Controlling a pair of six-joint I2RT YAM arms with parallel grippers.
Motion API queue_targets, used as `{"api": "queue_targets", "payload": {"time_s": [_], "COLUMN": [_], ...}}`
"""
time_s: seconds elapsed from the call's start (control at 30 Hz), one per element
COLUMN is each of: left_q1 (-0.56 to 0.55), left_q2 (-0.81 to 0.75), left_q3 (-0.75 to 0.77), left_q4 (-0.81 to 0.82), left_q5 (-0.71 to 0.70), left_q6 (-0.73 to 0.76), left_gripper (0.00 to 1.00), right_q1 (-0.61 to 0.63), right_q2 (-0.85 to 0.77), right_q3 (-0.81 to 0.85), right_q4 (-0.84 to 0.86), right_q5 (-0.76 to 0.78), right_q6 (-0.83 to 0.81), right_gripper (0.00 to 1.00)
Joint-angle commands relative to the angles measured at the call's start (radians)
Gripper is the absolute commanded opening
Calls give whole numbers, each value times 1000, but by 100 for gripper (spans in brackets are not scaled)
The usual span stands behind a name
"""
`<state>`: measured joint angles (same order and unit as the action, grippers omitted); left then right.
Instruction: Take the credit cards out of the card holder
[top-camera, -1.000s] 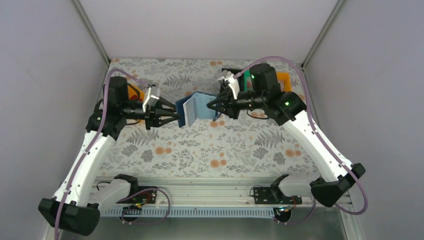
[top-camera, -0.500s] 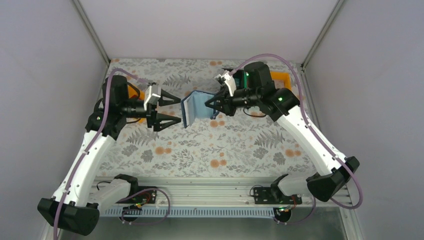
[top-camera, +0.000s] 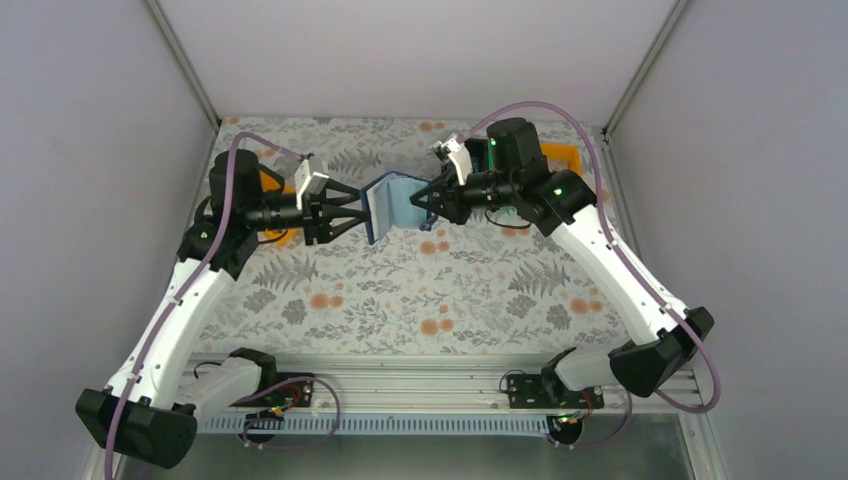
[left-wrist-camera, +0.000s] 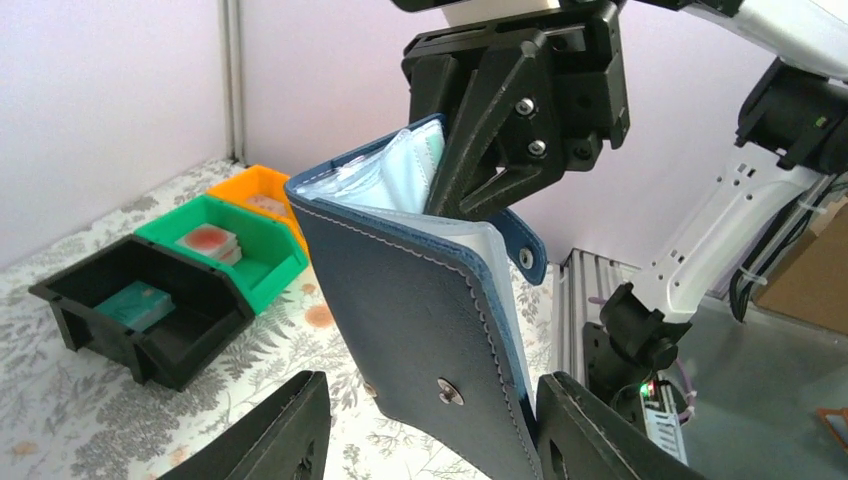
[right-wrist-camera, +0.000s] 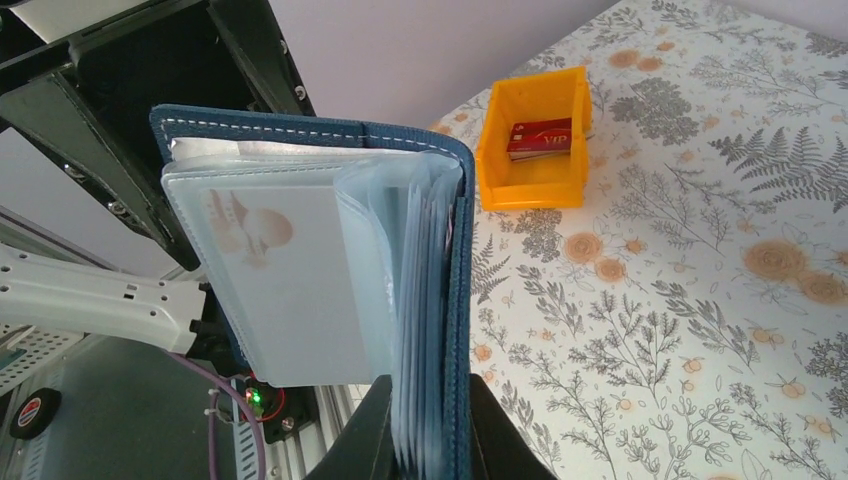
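1. At the far left of the table, partly hidden by the left arm in the top view, stands the left orange bin (right-wrist-camera: 528, 192). A red card (right-wrist-camera: 540, 138) lies in it, so it probably collects cards that are already out.
2. The left gripper (top-camera: 360, 211) has its jaws about half apart and holds nothing. Its fingers (left-wrist-camera: 290, 435) stand on both sides of the outer cover, with a gap showing on one side. I judge it is placed there to seize this cover and spread the holder.
3. The card holder (top-camera: 392, 205) is in the upper middle of the top view. It is lifted off the table, stands on edge and is open like a book. Its clear sleeves are fanned out. The front sleeve shows a pale insert, but I cannot tell whether it is a card.
4. The right gripper (top-camera: 428, 200) is closed tight on the other cover, near its free edge, together with some sleeves. This keeps the holder in the air so that the other arm can work on it.
5. At the upper right stand the black bin (left-wrist-camera: 100, 340), the green bin (left-wrist-camera: 270, 270) and the right orange bin (top-camera: 570, 158). A teal card (left-wrist-camera: 140, 300) lies in the black one.
6. The two grippers are almost nose to nose, which leaves little room between them. The table (top-camera: 420, 300) under the holder gives more room, and the side walls are near both arms.
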<state>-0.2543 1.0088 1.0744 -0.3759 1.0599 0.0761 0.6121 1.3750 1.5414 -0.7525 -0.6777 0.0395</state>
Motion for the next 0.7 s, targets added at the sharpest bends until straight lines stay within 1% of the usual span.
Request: {"api": "queue_targets", "payload": {"time_s": [0.0,0.03,0.17,0.2,0.27,0.33,0.4,0.43,0.47,0.53,0.57,0.63,0.67], "left_q1": [2,2,2,1,1,2,1,2,2,2,1,0,0], "left_q2": [11,12,15,16,13,12,12,12,14,15,16,18,19], "left_q3": [-20,-23,-33,-33,-27,-19,-19,-24,-29,-38,-41,-46,-49], "left_q4": [39,39,39,39,27,11,16,26,38,51,52,53,58], "left_q5": [-75,-78,-78,-60,17,86,96,87,69,22,-1,-13,-15], "left_q6": [-35,-36,-41,-36,-4,23,16,4,-9,-28,-36,-34,-42], "left_gripper": [57,60,63,68,77,82,82,80,77,67,64,64,67], "right_q1": [9,10,9,9,9,9,9,9,9,9,10,10,10], "right_q2": [-7,-6,3,6,13,28,51,59,62,60,57,56,58], "right_q3": [25,25,31,32,40,50,66,70,71,73,76,85,89], "right_q4": [20,23,34,34,26,7,-21,-26,-22,-8,-3,-5,-6], "right_q5": [-59,-56,-56,-52,-23,16,39,32,18,-1,-2,4,7], "right_q6": [14,16,26,28,30,34,27,24,25,26,25,26,28], "right_gripper": [4,4,4,4,4,4,4,4,4,4,4,4,4]}}
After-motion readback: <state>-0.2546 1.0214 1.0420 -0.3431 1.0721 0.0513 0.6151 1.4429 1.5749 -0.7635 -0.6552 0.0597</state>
